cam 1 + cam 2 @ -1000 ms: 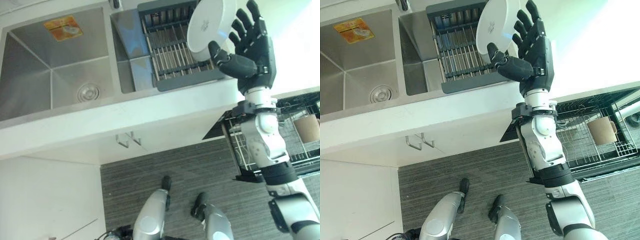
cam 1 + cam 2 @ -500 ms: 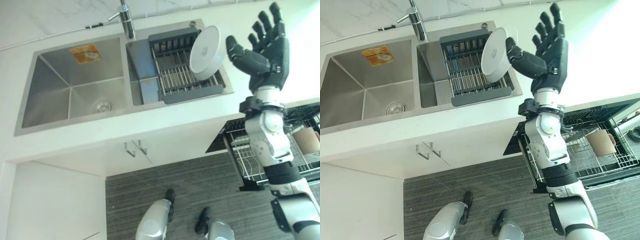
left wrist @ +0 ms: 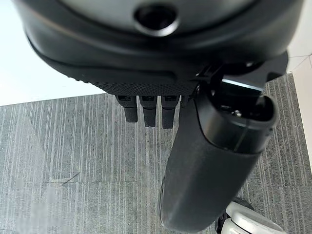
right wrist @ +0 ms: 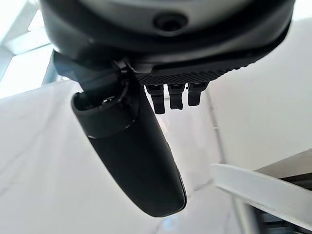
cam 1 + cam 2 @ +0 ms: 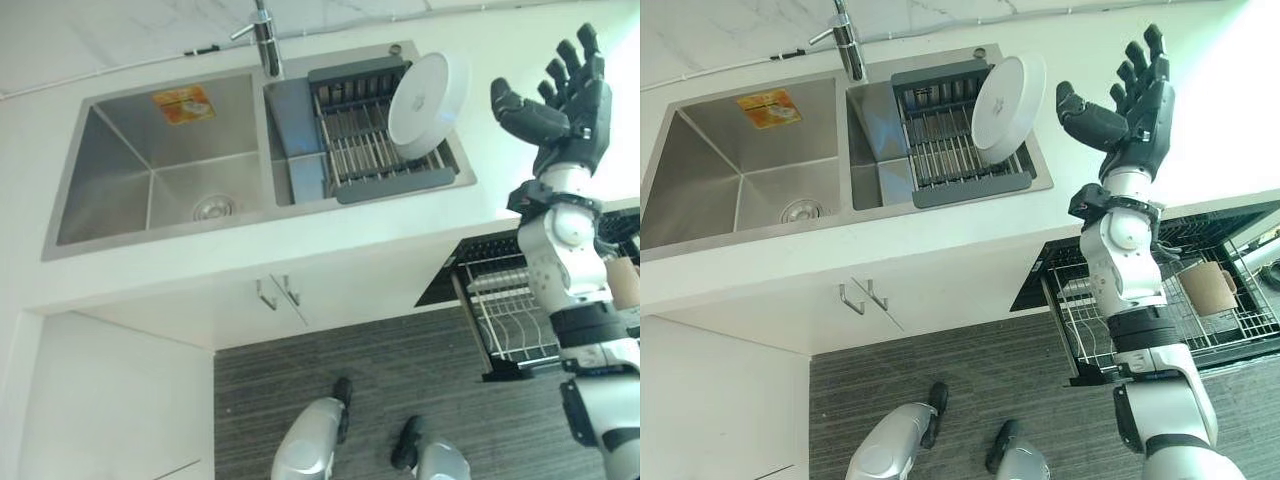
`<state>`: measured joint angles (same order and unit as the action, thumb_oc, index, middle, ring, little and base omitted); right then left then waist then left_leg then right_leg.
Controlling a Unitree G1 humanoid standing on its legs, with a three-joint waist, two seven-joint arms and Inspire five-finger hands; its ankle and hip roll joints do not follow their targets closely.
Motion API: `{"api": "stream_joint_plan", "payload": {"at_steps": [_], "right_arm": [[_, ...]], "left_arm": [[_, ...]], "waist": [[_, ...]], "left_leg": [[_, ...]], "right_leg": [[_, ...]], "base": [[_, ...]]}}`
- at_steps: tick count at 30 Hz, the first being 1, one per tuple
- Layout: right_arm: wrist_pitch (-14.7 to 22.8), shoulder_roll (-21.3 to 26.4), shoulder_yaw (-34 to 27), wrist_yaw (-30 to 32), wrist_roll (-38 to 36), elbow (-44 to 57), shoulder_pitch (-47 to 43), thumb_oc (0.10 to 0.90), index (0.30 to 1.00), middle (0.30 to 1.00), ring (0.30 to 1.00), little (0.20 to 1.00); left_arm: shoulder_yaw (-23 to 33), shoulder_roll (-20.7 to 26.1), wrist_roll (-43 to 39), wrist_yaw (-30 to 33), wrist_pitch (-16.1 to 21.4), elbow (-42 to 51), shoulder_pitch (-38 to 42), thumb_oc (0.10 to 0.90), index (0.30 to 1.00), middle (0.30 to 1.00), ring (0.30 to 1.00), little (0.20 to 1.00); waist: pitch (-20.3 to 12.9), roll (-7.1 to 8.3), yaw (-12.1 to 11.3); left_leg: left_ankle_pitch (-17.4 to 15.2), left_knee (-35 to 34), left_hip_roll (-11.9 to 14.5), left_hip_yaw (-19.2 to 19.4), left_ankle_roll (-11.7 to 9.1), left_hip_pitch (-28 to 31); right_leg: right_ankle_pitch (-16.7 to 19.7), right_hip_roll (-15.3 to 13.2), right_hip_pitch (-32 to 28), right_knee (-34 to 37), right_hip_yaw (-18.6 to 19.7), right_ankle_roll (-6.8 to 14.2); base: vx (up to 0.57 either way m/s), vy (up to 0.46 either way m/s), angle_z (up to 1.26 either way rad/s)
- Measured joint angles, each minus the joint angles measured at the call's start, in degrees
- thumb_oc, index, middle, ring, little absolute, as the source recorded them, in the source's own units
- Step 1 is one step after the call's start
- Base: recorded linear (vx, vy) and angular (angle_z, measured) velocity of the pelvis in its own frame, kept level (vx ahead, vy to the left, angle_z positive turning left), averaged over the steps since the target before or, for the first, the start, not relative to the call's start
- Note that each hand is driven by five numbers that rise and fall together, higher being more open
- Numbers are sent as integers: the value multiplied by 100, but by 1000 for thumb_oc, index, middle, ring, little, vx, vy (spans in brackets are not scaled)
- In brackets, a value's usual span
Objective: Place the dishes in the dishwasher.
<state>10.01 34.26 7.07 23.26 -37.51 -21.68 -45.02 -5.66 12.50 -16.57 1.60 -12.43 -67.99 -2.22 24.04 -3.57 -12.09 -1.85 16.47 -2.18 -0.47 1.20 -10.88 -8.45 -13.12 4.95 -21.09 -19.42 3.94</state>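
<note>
a double sink [image 5: 150,150] sits in the counter [image 5: 300,250], a rack [image 5: 375,150] in its right basin with a plate [image 5: 425,85] standing at its right (tilted); right hand [image 5: 560,100] beside it, apart; dishwasher rack [image 5: 1230,310] lower right.

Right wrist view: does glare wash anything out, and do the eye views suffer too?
Right wrist view: yes, bright light bleaches the pale surfaces past the right hand, leaving little detail. Right eye view: the countertop beside that open hand is blown out to white, yet the white dish and the dish rack read clearly.
</note>
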Motion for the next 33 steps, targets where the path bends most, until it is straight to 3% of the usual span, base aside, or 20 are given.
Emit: {"api": "stream_joint_plan", "payload": {"at_steps": [7,12,19,33], "right_arm": [[-190,13,119,-338,-326,-847,-419,800,900,900,900,900],[-192,16,137,-460,-477,-848,-461,800,900,900,900,900],[-160,25,135,-509,-820,-860,-745,800,900,900,900,900],[-283,23,165,-683,-1085,-1084,-1103,800,900,900,900,900]], "left_arm": [[-136,19,-6,-137,-4,2,0,800,900,900,900,900],[-149,19,-14,-234,-1,10,6,800,900,900,900,900],[-277,24,-110,-360,16,121,143,800,900,900,900,900],[-317,29,-121,-477,32,127,148,800,900,900,900,900]], "waist": [[19,-36,-99],[52,-53,-158],[480,-107,-223],[493,-109,-236]], "left_leg": [[98,-162,-69,-122,32,-8],[137,-192,-85,-134,74,-31],[194,-195,-95,-156,94,-109],[217,-278,-126,-203,105,-95]], "right_leg": [[-23,-51,8,21,-129,30],[-25,-59,36,60,-144,31],[-19,-68,91,53,-188,38],[5,-69,50,117,-230,77]], "base": [[8,21,9],[2,3,2],[-13,20,3],[1,6,1]]}}
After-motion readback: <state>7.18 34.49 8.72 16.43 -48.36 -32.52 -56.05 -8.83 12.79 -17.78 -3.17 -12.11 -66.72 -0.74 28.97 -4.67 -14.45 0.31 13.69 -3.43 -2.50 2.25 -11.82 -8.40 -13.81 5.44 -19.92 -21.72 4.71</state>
